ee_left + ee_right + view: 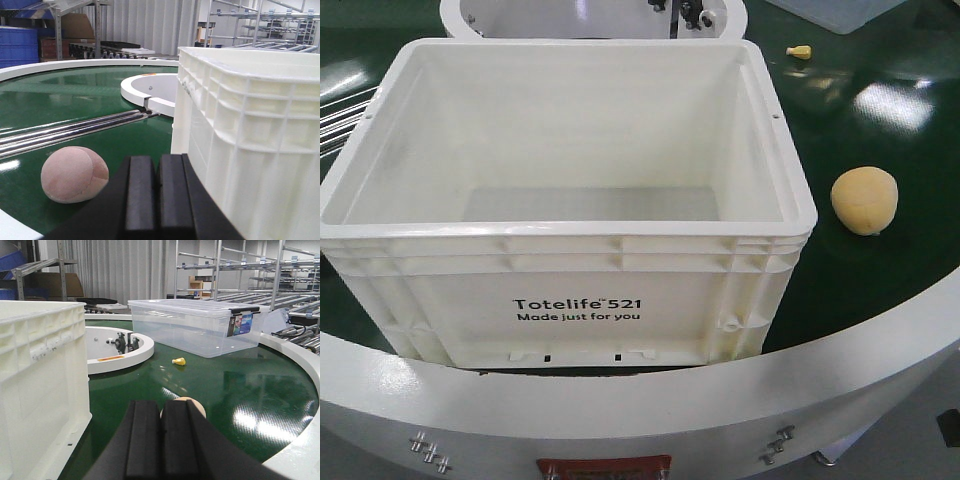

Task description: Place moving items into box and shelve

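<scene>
Though beside the box (240, 125) — left end effector (158, 165) and right end effector (161, 409) clenched, empty.

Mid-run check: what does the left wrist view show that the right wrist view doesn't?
Only left wrist: the pinkish lump on the green belt near the left tool, plus metal rails. Only right wrist: a clear lidded bin, a small yellow piece, and the tan lump partly hidden behind the right tool. Both: the white tote, the green belt, the white hub, and a shut tool at the bottom edge.
</scene>
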### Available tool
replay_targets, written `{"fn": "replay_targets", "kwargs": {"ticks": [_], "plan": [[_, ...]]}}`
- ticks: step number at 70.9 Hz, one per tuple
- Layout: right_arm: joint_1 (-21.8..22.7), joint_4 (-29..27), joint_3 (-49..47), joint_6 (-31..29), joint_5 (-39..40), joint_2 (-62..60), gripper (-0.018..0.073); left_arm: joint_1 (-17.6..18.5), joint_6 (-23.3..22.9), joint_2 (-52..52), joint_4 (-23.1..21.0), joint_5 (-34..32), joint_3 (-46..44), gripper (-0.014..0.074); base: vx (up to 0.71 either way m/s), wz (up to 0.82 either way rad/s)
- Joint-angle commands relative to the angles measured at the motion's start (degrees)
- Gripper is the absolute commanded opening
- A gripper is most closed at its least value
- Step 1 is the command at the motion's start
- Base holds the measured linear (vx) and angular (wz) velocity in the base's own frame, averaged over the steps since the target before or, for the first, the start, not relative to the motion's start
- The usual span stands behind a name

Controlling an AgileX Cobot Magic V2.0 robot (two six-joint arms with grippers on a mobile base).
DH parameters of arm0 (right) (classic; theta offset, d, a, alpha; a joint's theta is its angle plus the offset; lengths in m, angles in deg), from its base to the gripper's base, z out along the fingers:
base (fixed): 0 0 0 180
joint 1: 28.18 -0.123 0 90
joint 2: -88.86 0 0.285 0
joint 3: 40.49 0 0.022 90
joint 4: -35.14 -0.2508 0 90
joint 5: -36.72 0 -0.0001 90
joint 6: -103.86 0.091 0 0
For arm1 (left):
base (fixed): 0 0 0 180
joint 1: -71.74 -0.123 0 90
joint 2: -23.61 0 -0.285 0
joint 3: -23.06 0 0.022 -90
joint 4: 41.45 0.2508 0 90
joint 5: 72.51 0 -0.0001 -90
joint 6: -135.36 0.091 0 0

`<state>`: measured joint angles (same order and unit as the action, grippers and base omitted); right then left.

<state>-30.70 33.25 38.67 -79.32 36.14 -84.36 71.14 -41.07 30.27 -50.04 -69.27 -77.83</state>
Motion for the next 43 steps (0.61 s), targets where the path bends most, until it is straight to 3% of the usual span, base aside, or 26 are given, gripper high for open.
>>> {"fn": "replay_targets", "kwargs": {"ticks": [1, 43], "plan": [[-0.04, 0.32, 0.10, -0.46, 4.50, 0.07, -0.0007, 0.19, -0.47, -0.91, -0.11, -5.00, 0.12, -0.0007, 0.00, 0.00], [-0.04, 0.32, 0.10, -0.46, 4.56, 0.07, -0.0007, 0.19, -0.47, -0.91, -0.11, -6.63, 0.12, -0.0007, 0.00, 0.00]]}}
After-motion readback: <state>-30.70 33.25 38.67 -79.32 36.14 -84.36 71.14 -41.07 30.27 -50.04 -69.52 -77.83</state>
